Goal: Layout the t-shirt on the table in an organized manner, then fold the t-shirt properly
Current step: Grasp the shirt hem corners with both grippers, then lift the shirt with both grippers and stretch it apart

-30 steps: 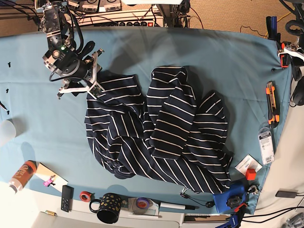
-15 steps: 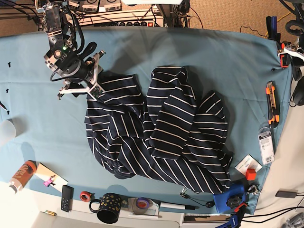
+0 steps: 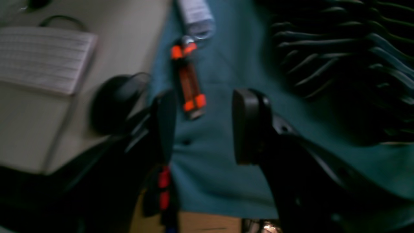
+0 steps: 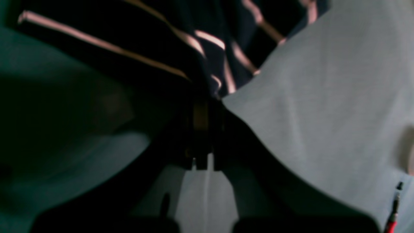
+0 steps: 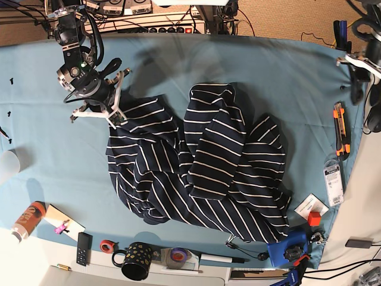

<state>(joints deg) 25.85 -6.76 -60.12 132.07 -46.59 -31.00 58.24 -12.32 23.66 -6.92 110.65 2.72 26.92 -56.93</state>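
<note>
The navy white-striped t-shirt (image 5: pixel 202 167) lies crumpled in the middle of the teal table (image 5: pixel 286 71). My right gripper (image 5: pixel 115 117) is shut on the shirt's upper left corner. In the right wrist view the closed gripper (image 4: pixel 207 97) pinches bunched striped fabric (image 4: pixel 194 38), held slightly above the cloth. My left gripper (image 5: pixel 357 84) hovers at the table's far right edge, apart from the shirt. In the left wrist view this gripper (image 3: pixel 200 126) is open and empty over the teal cloth, with the shirt (image 3: pixel 343 58) at upper right.
An orange utility knife (image 5: pixel 340 130) (image 3: pixel 189 84) and a packet (image 5: pixel 333 182) lie along the right edge. A dark mouse (image 3: pixel 113 103) and a keyboard sit off the cloth. A black mug (image 5: pixel 137 260), tape rolls and a bottle (image 5: pixel 27 219) line the front edge.
My right gripper has closed on the shirt's corner. My left arm has come further into view at the right edge.
</note>
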